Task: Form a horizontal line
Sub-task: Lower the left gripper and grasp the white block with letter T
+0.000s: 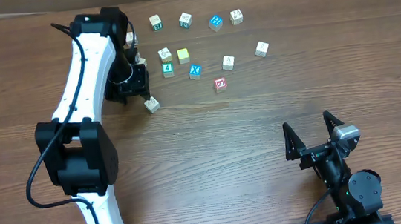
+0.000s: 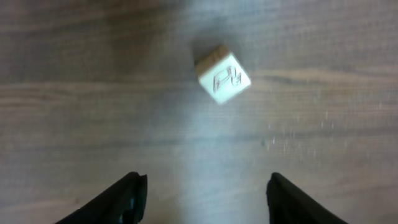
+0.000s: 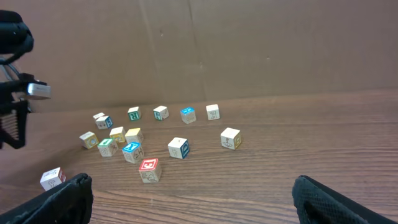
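The left fingers (image 2: pixel 127 199) stand open with nothing between them, only bare wooden bench (image 1: pixel 213 163) showing in the gap. Just beyond their tips, clear of both, a small pale cream wooden cube (image 2: pixel 222 74) rests flat on the bench, turned cornerwise to the fingers with an outlined letter on its top face. It looks light, hard and unyielding, and its smooth faces could be a little slick. The sound hold is across two opposite side faces, with the wrist turned first so the fingers meet flats. Pinched on its corners it would likely spin or pop out. Farther from the left fingers lie the teal-green-faced cube (image 1: pixel 168 69) and then the blue cube with a white X (image 1: pixel 195 71), near each other. Beyond them are a second pale cream cube (image 1: pixel 228 62) and a third pale cream cube (image 1: pixel 262 48). These form only a loose, uneven string, so the horizontal line reads as unfinished, and which cream cubes belong to it I cannot tell. The yellow-green cube (image 1: pixel 182 55) and the red-faced cube (image 1: pixel 220 84) sit close to that string, so crowding may hamper a clean approach. Farthest out is a row of four more cubes (image 1: pixel 196 21). The right fingers (image 3: pixel 62 199) are spread wide and empty, well apart from every cube.
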You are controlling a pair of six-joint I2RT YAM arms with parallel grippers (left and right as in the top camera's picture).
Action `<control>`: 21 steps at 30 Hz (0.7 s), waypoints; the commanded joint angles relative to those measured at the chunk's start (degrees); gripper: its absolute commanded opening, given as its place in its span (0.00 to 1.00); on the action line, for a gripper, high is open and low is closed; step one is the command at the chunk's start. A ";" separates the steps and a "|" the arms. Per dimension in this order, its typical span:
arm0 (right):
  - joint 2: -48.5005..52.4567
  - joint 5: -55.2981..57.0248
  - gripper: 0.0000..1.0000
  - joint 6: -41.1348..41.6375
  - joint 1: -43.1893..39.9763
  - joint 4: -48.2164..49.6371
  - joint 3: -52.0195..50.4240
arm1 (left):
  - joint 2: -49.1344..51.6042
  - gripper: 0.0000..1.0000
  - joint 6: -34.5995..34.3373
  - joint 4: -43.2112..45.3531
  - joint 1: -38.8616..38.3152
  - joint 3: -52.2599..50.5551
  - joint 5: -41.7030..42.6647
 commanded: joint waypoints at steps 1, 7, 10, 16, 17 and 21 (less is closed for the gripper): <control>-0.48 -0.02 1.00 -0.09 -0.11 0.33 -0.59 | 0.50 0.63 -3.91 3.43 -0.09 -3.17 -0.24; -0.48 -0.02 1.00 -0.09 -0.11 0.33 -0.59 | 0.50 0.70 -10.54 10.38 -1.31 -9.03 -0.22; -0.48 -0.02 1.00 -0.09 -0.11 0.33 -0.59 | 0.50 0.68 -15.28 13.16 -1.55 -11.15 -0.22; -0.48 -0.02 1.00 -0.09 -0.11 0.33 -0.59 | 0.50 0.67 -20.00 18.03 -1.84 -14.49 -0.24; -0.48 -0.02 1.00 -0.09 -0.11 0.33 -0.59 | 0.50 0.67 -20.13 18.93 -1.86 -15.08 -0.20; -0.48 -0.02 1.00 -0.09 -0.11 0.33 -0.59 | 0.52 0.67 -21.24 21.75 -2.05 -17.40 -0.22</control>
